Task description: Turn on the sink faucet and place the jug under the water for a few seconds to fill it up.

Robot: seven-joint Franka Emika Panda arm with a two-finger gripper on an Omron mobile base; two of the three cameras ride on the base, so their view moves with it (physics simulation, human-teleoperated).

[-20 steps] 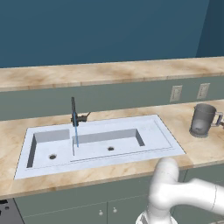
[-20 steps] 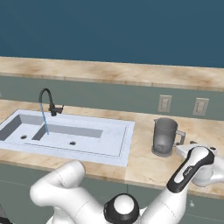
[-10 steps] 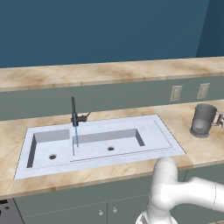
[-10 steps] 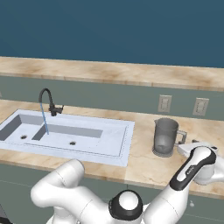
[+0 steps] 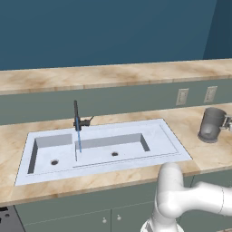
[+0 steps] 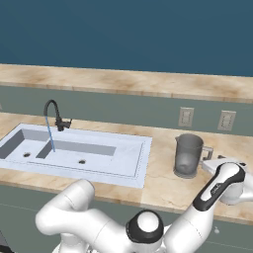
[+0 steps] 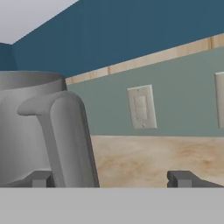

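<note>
With water (image 5: 79, 138) already running into sink (image 5: 174, 149), gripper (image 7: 116, 178) spread wide, holding nothing, lined up beside jug (image 7: 30, 131) handle for grasp.

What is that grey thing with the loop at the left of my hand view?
Observer: A jug, standing upright on the counter to the right of the sink.
Visitor: Is the tap running yet?
Observer: Yes. A thin blue stream of water falls from the faucet into the sink, well away from the jug.
</note>
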